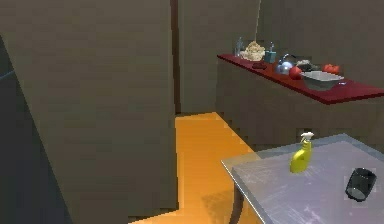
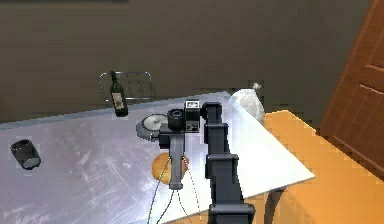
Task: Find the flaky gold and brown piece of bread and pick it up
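My arm [image 2: 222, 170] rises over the grey table [image 2: 80, 175] in the arm side view. The gripper [image 2: 176, 183] hangs left of the two white squares [image 2: 190, 106], its fingers running down the picture. A small brown rounded thing [image 2: 160, 172] lies on the tabletop right beside the fingers; its shape is too small to name it as bread. I cannot tell whether the gripper holds anything, or whether it touches the brown thing.
On the table stand a dark bottle [image 2: 118, 95], a wire rack [image 2: 135, 83], a round grey disc [image 2: 151, 125], a pale bag-like thing [image 2: 248, 103] and a dark lump [image 2: 25, 152]. The forward view shows a yellow spray bottle [image 1: 301, 155], a red counter [image 1: 300, 82] and orange floor [image 1: 200, 150].
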Tool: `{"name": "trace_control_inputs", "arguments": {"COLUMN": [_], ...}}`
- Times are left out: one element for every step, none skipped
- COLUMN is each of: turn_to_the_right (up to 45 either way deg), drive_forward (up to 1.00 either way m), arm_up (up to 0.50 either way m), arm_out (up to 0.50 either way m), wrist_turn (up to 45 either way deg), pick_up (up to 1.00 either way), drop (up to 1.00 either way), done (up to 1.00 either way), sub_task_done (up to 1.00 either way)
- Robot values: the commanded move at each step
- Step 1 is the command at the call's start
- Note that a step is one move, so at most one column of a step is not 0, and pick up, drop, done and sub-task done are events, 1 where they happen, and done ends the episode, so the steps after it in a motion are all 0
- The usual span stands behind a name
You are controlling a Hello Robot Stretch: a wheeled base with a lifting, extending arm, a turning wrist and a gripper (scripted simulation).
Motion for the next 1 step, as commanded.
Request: {"name": "trace_control_inputs", "arguments": {"turn_to_the_right": [0.0], "drive_forward": [0.00], "arm_up": [0.00], "arm_out": [0.00], "wrist_turn": [45.0], "pick_up": [0.00], "drop": [0.00], "done": [0.00], "sub_task_done": [0.00]}}
